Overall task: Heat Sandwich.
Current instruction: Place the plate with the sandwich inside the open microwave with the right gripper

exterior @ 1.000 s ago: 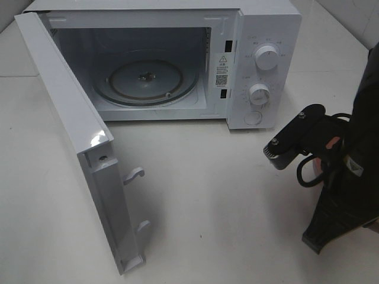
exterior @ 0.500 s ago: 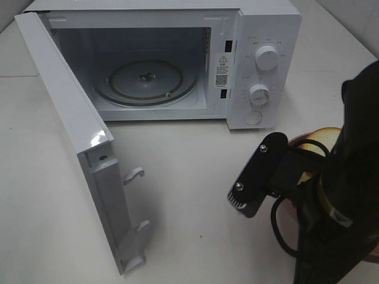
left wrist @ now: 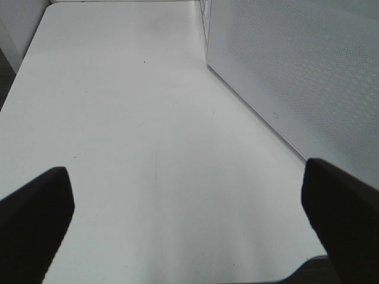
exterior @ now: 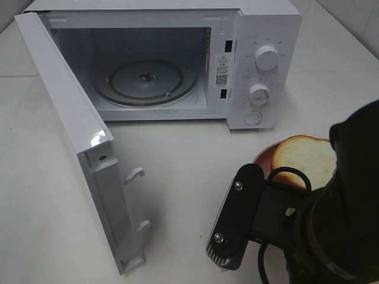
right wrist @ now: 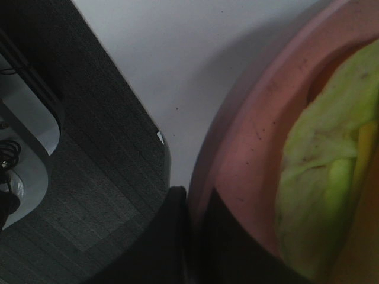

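One sandwich, pale bread on top, lay on one pink plate at the right of the table, in front of the microwave's control side and outside the oven. The right wrist view showed its green leafy filling at the plate's edge.

The right gripper was clamped on the plate's rim, one finger on each side. Whether the plate rested on the table or hung clear could not be told.

One white microwave stood behind, with its door swung wide to the left. The cavity held only one glass turntable. The control panel had two dials (one above the other) and one round button.

The left gripper had its jaws spread wide over bare table, holding nothing, near a white dotted panel.
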